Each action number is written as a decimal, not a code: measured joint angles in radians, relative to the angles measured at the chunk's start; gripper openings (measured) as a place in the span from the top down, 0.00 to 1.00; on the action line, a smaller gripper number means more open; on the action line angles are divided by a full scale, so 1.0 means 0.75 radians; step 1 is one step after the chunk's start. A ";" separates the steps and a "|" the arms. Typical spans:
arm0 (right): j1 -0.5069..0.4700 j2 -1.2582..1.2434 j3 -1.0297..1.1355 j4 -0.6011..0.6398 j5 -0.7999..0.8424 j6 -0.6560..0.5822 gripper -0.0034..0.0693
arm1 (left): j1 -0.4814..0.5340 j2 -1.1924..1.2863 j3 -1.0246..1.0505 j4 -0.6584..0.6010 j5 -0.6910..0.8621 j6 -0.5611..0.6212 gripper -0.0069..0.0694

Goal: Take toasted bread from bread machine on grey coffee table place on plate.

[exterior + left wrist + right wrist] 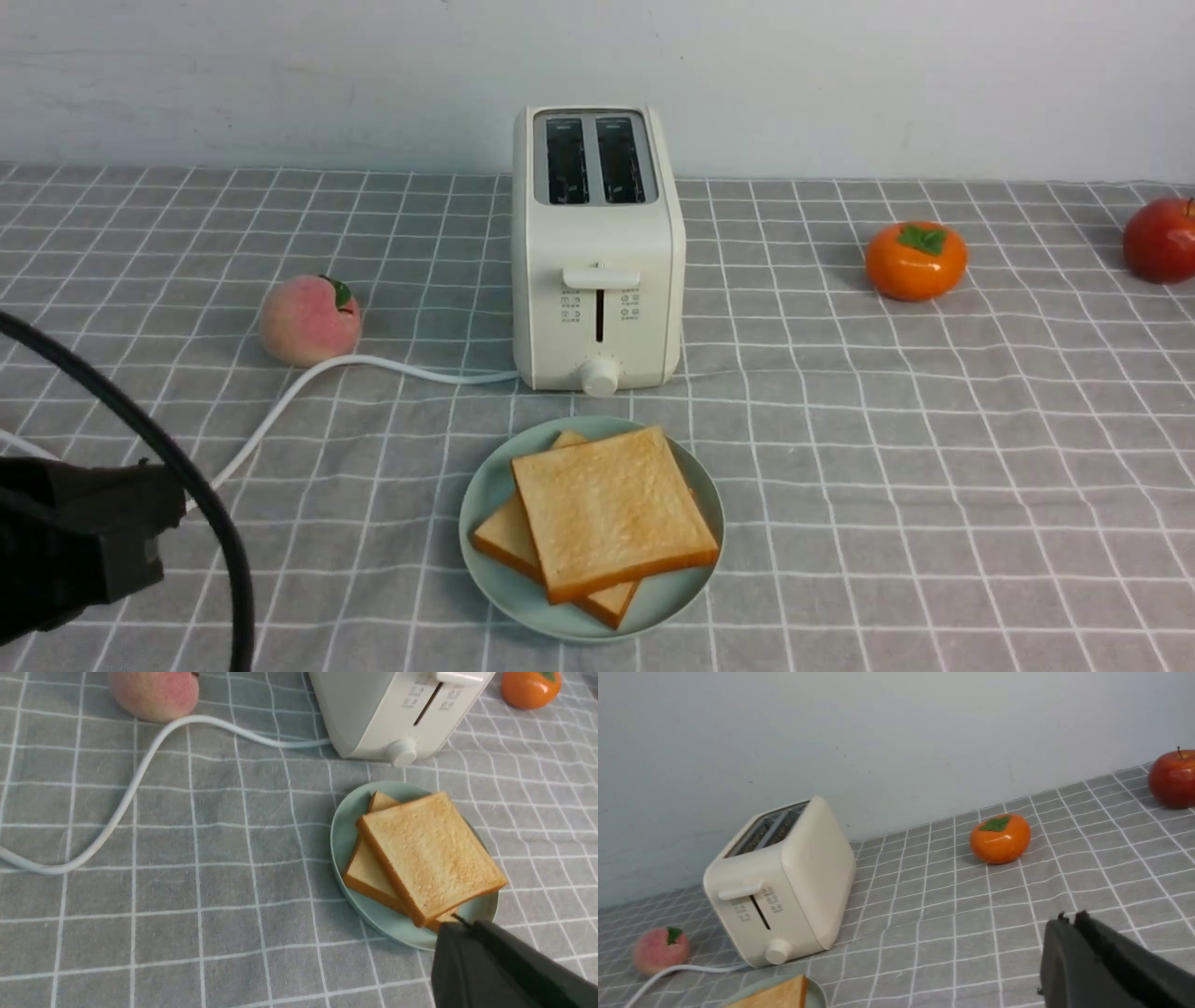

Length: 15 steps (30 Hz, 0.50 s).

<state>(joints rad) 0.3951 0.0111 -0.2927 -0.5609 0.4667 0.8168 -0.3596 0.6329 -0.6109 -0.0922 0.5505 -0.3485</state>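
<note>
Two slices of toasted bread (611, 509) lie stacked, the upper one askew, on the mint-green plate (485, 504) on the grey coffee table (934, 448), just in front of the cream-white bread machine (597, 252). Its two slots look empty. In the left wrist view the toast (427, 851) and plate (343, 835) sit just beyond my left gripper (460, 924), which is shut and empty. My left arm shows at the front view's lower left (84, 541). My right gripper (1069, 917) is shut and empty, above bare cloth right of the bread machine (784, 882).
The bread machine's white cord (308, 378) runs left across the cloth past a peach (308, 320). An orange persimmon (915, 261) and a red apple (1160, 240) sit at the right. A pale wall stands behind the table.
</note>
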 joint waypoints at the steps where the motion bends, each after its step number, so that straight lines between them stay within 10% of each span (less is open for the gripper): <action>1: 0.000 0.008 0.008 -0.036 -0.022 0.010 0.93 | 0.000 -0.036 0.041 -0.009 -0.037 0.000 0.93; 15: 0.000 0.013 0.011 -0.176 -0.047 0.016 0.91 | 0.000 -0.211 0.276 -0.138 -0.172 -0.003 0.93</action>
<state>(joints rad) 0.3951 0.0208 -0.2845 -0.6925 0.4318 0.8288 -0.3596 0.4749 -0.4040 -0.1953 0.4217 -0.3505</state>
